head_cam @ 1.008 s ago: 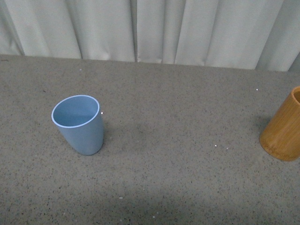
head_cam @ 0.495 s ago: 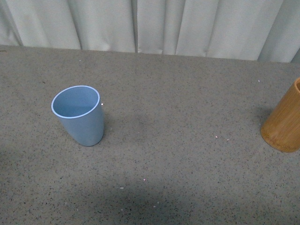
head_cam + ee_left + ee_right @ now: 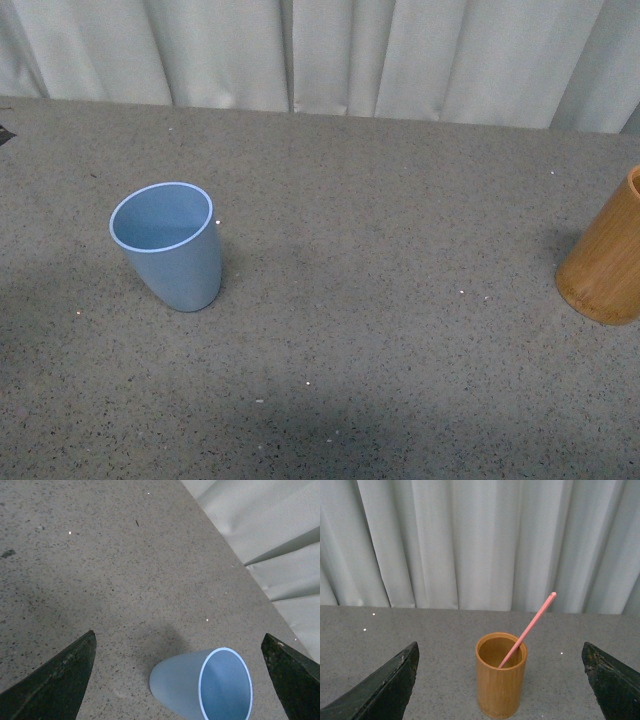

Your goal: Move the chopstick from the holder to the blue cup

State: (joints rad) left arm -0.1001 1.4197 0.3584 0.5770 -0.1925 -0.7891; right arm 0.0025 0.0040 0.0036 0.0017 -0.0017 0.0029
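Observation:
The light blue cup [image 3: 170,245] stands upright and empty on the grey speckled table, left of centre in the front view; it also shows in the left wrist view [image 3: 205,685]. My left gripper [image 3: 180,675] is open, its dark fingers spread wide on either side of the cup and above it. The orange-brown wooden holder [image 3: 608,265] stands at the table's right edge of the front view, partly cut off. In the right wrist view the holder [image 3: 501,680] holds one salmon-pink chopstick [image 3: 529,628] leaning out. My right gripper [image 3: 500,680] is open, short of the holder. Of my arms, only the left gripper's dark tip shows in the front view, at the left edge.
A white pleated curtain [image 3: 320,55] hangs behind the table's far edge. The grey table [image 3: 380,330] runs between cup and holder with small white specks on it.
The front view shifted between one second and half a second ago, so cup and holder sit slightly higher in frame. Since then a faint shadow has spread over the table's left part.

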